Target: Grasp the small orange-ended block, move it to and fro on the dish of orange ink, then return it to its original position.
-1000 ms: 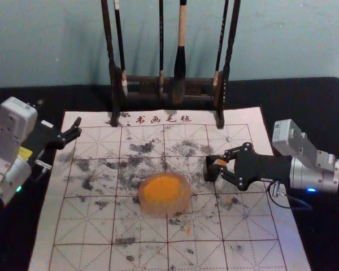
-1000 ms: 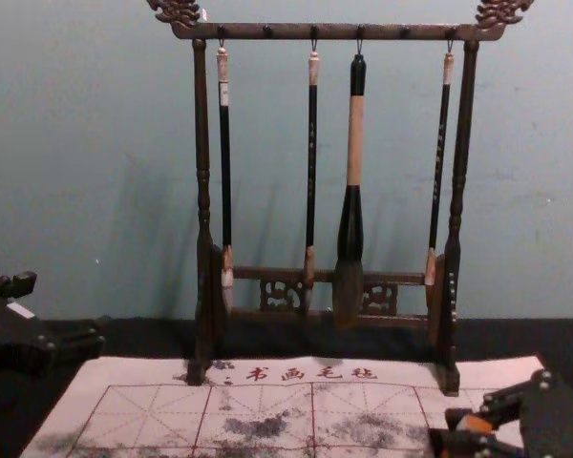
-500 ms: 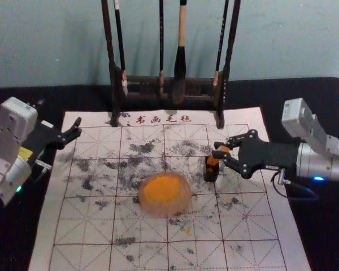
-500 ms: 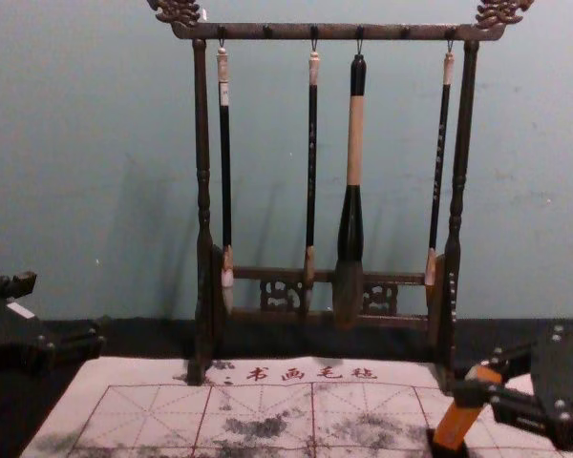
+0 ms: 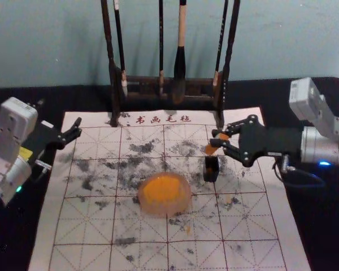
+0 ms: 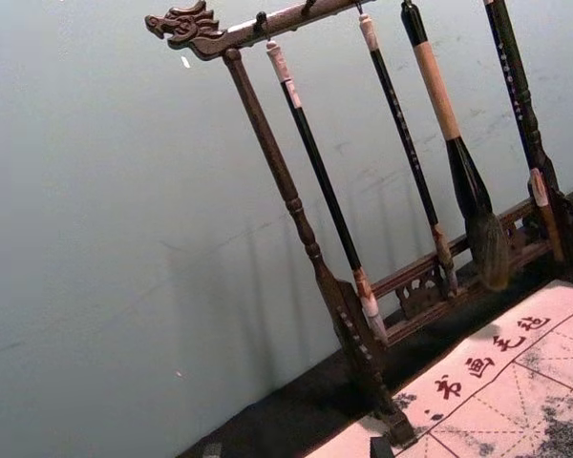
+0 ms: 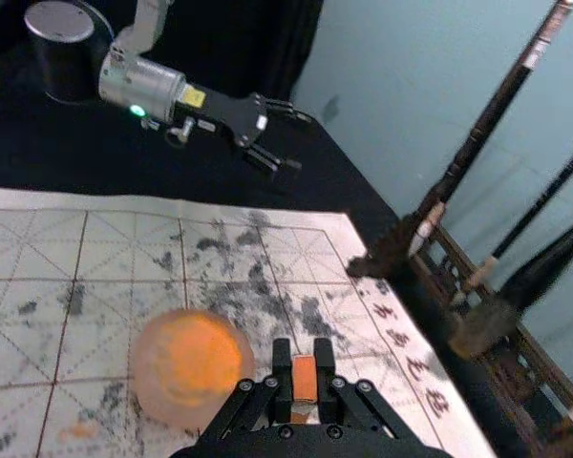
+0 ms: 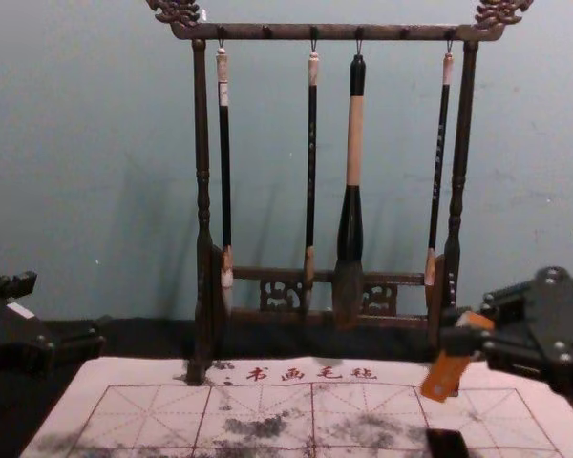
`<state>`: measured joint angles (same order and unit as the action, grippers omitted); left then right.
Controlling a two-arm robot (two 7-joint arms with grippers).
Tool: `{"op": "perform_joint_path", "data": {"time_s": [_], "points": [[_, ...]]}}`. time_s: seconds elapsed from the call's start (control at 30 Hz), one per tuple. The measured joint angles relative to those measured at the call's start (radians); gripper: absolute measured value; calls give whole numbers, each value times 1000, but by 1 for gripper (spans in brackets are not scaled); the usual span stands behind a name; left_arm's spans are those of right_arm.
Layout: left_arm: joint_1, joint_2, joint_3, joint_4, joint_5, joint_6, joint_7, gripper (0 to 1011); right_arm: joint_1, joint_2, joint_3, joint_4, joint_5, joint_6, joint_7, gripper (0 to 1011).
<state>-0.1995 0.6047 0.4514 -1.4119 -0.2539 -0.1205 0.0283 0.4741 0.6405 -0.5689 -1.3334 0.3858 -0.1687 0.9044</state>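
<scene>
In the head view my right gripper (image 5: 225, 139) is shut on the orange block (image 5: 212, 147), holding it tilted in the air above and behind its small black holder (image 5: 211, 169). The right wrist view has the block (image 7: 305, 378) between the fingertips of the right gripper (image 7: 305, 367). From the chest, the block (image 8: 447, 372) leans with its lower end free, over the black holder (image 8: 446, 443). The round dish of orange ink (image 5: 164, 193) lies on the mat, left of the holder. My left gripper (image 5: 74, 134) is parked open at the mat's left edge.
A dark wooden rack (image 5: 145, 81) with several hanging brushes stands at the mat's back edge, close behind the block. The gridded mat (image 5: 90, 226), stained with ink, lies on a black table (image 5: 327, 226).
The right gripper has risen and moved slightly back and to the right, drawing the block up out of the black holder. The left arm, dish and holder stay where they were.
</scene>
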Motion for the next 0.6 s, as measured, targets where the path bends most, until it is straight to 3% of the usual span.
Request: {"op": "perform_joint_path", "data": {"time_s": [0.3, 0.6], "points": [[0, 0, 0, 0, 0, 0, 0, 1001, 93, -67, -73, 76, -2, 31, 56, 133], [0, 0, 0, 0, 0, 0, 0, 1001, 207, -151, -168, 212, -40, 28, 140, 133]]}}
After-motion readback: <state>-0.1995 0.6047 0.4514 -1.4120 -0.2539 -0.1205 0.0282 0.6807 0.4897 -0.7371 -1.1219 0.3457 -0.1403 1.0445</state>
